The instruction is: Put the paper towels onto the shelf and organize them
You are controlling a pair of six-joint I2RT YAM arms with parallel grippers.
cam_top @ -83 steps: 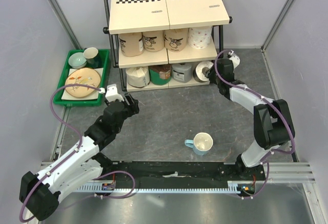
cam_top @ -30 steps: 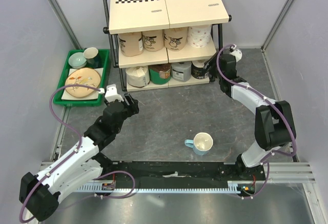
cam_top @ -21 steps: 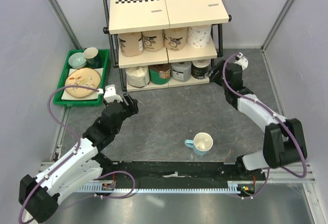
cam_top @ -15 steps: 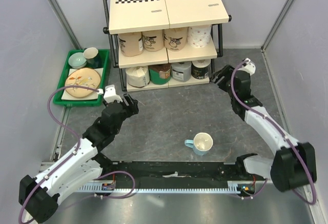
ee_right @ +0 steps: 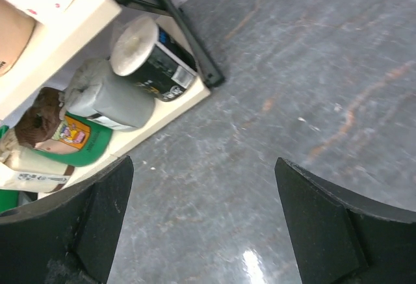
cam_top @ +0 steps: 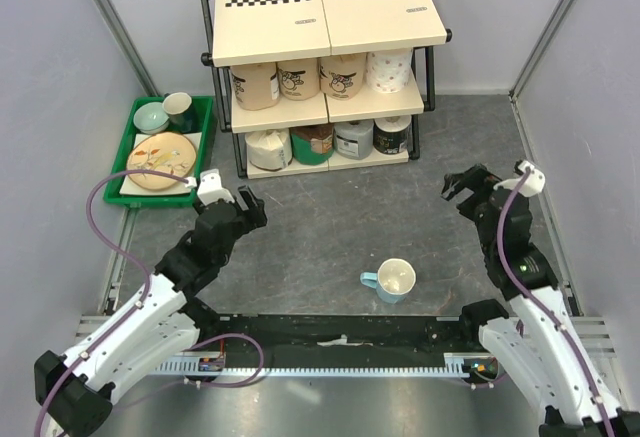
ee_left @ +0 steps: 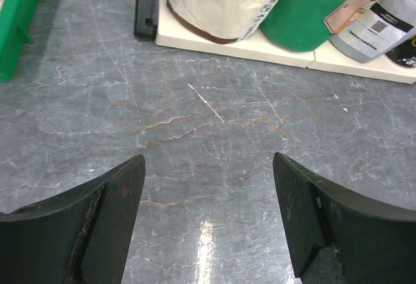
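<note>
Right arm backs away from the shelf, last roll left on the bottom tier

The right tool [cam_top: 467, 183] has pulled back from the right end of the shelf [cam_top: 330, 17], where it was a second ago. It now hangs over the bare counter [cam_top: 330, 222], well apart from the rack. Its jaws stand wide apart with nothing between them, wider than before. The black-labelled roll [cam_top: 393, 135] it was handling lay on its side at the start. It now stands upright at the right end of the bottom tier, just beside the grey roll [cam_top: 355, 139].

The paper towels [cam_top: 320, 79] sit in two rows of four, one on the middle tier and one on the bottom tier, unchanged apart from that last roll. The top board carries nothing.

The left tool [cam_top: 244, 205] has shifted only slightly and hovers over the counter in front of the shelf's left half. Its fingers [ee_left: 97, 219] are spread a little wider than before and hold nothing.

The mug [cam_top: 395, 280] with the blue handle and the green tray [cam_top: 131, 137] of dishes have not moved
</note>
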